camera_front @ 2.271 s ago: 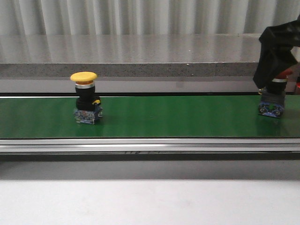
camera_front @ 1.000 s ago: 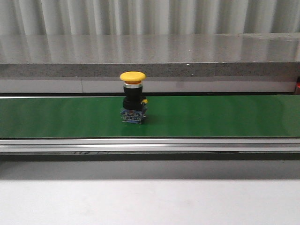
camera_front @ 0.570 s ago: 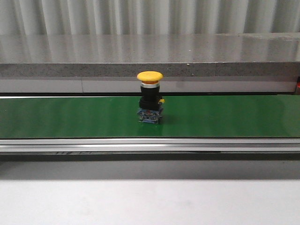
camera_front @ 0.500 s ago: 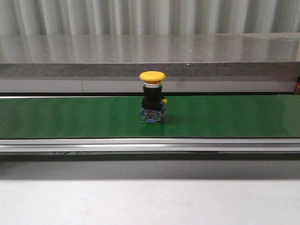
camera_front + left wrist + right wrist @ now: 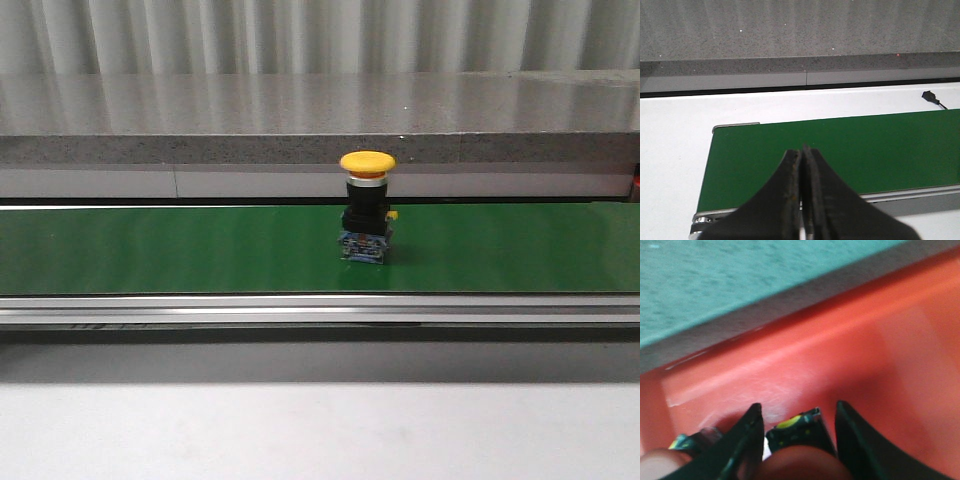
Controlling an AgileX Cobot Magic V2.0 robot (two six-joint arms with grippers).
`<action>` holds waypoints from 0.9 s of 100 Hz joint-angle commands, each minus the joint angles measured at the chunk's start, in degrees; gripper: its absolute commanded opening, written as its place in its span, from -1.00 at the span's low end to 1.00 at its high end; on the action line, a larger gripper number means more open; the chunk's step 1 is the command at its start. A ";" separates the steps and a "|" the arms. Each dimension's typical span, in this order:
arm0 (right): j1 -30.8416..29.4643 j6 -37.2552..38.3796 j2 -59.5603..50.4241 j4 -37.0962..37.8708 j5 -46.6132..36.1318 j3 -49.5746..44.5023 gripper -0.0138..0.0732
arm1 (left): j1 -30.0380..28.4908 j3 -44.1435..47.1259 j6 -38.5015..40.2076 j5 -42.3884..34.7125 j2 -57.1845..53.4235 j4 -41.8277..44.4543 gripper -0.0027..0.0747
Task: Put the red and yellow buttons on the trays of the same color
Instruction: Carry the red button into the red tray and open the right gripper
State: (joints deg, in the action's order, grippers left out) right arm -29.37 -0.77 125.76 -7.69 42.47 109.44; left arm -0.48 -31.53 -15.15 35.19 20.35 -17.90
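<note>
The yellow button (image 5: 367, 206) stands upright on the green belt (image 5: 150, 250), a little right of the middle in the front view; no gripper shows there. My right gripper (image 5: 796, 410) hangs over the red tray (image 5: 880, 355) with a red button (image 5: 802, 457) between its fingers, its blue block pointing toward the tray floor. A second red button (image 5: 660, 465) lies in the tray beside it. In the left wrist view my left gripper (image 5: 801, 149) is shut and empty above the near edge of the belt (image 5: 865, 145). The yellow tray is out of view.
A grey stone ledge (image 5: 320, 110) runs behind the belt, and a metal rail (image 5: 320, 310) runs along its front. White tabletop (image 5: 320, 430) lies in front. A small black plug (image 5: 930, 96) sits on the white surface beyond the belt.
The yellow button has travelled rightward along the belt. The right gripper and the red button, at the belt's right end earlier, have left the front view.
</note>
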 commanded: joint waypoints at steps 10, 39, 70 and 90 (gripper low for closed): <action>-1.25 -0.10 -1.17 -2.98 -3.32 2.11 -0.45 | 0.39 -1.46 0.17 -3.91 0.40 -0.99 -0.98; -1.25 -0.10 0.45 -2.98 -5.66 2.11 -0.45 | 0.39 -1.46 0.17 -3.91 0.40 -0.99 -0.98; -1.25 -0.10 1.49 -3.04 -5.41 2.11 -0.04 | 0.39 -1.46 0.17 -3.91 0.40 -0.99 -0.98; -1.25 -0.10 1.35 -3.09 -5.93 2.11 0.64 | 0.39 -1.46 0.17 -3.91 0.40 -0.99 -0.98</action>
State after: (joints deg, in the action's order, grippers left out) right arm -30.31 -0.77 131.12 -10.20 39.42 109.57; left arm -0.48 -31.40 -15.15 35.19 20.35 -17.90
